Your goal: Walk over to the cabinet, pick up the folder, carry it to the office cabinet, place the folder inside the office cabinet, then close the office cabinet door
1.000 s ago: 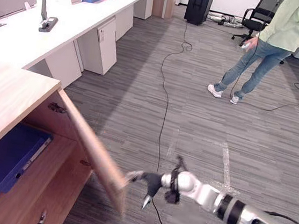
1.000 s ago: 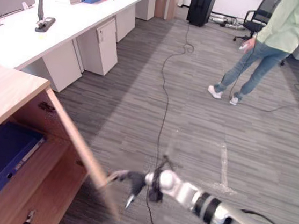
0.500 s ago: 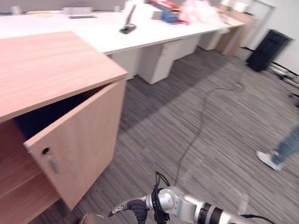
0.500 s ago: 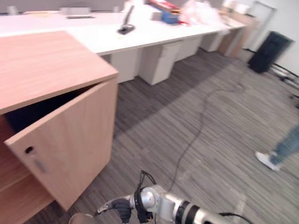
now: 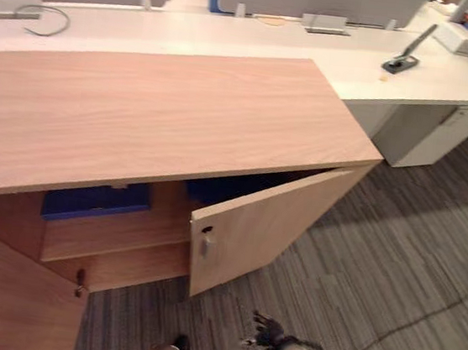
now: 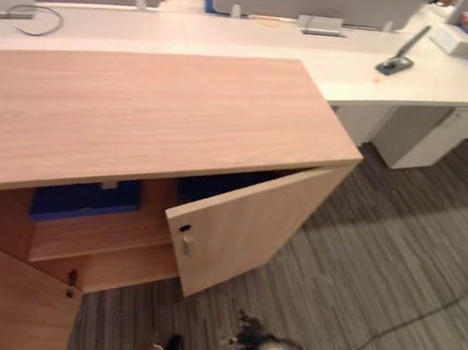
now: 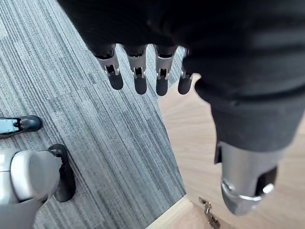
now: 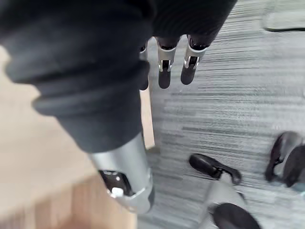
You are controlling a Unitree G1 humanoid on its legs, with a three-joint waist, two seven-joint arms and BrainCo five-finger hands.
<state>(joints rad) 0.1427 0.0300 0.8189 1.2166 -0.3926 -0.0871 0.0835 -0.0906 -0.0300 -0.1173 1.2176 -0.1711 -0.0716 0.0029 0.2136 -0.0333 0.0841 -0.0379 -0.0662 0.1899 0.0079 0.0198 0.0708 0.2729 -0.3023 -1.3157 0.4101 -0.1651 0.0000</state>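
Folder point(image 5: 96, 201) in cabinet point(image 5: 165, 108), beyond right hand point(image 5: 265, 345)

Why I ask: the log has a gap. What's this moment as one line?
folder: inside cabinet | right door: ajar | right hand: open, near door | left hand: open

Matt wood-grain office cabinet point(image 5: 165, 108) and door point(image 5: 270, 230) — striped carpet point(image 5: 401, 270), seemingly rough; smooth white desk point(image 5: 357, 58).
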